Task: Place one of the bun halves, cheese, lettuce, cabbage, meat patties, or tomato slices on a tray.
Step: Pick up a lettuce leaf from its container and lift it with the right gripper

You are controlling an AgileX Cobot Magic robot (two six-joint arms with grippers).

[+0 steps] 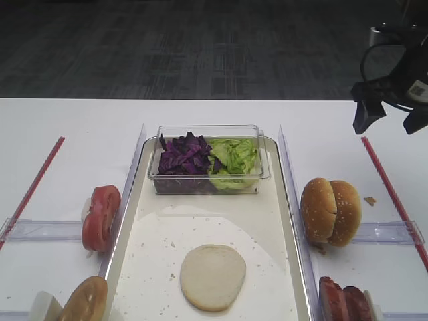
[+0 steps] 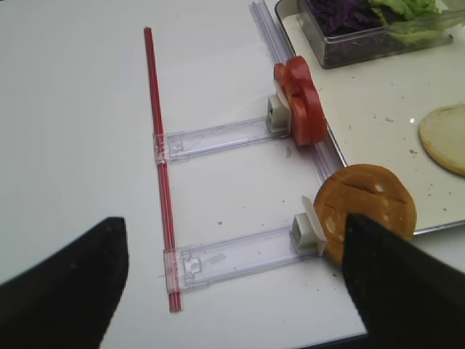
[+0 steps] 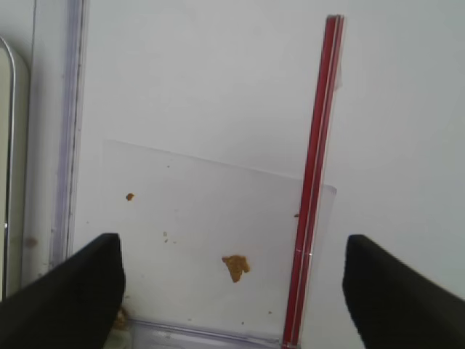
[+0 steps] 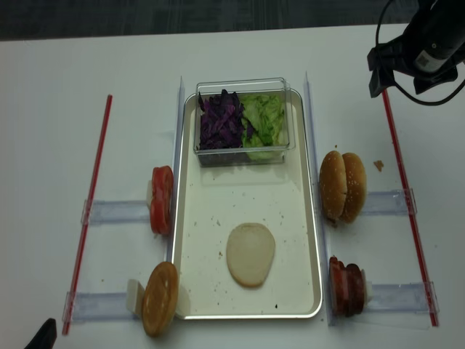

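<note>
The cream tray (image 1: pixel 200 221) lies mid-table with a pale flat bun disc (image 1: pixel 212 276) on it. Purple cabbage (image 1: pixel 184 157) and green lettuce (image 1: pixel 234 159) fill a clear tub at the tray's far end. Two sesame bun halves (image 1: pixel 331 210) stand right of the tray, with the meat patties (image 1: pixel 344 301) nearer. Tomato slices (image 1: pixel 100 217) and another golden-brown bun half (image 2: pixel 367 211) stand on the left. No cheese shows. My right gripper (image 3: pixel 232 291) hangs open and empty at the far right (image 1: pixel 391 119), well beyond a crumb (image 3: pixel 236 267). My left gripper (image 2: pixel 232 283) is open and empty, front left.
The clear tub (image 1: pixel 208 175) takes up the tray's far end. Clear plastic holders (image 2: pixel 218 138) stick out sideways from both long sides of the tray. Red strips (image 1: pixel 391 194) (image 1: pixel 33 184) run along the table outside them. The table's far edge lies just behind the right gripper.
</note>
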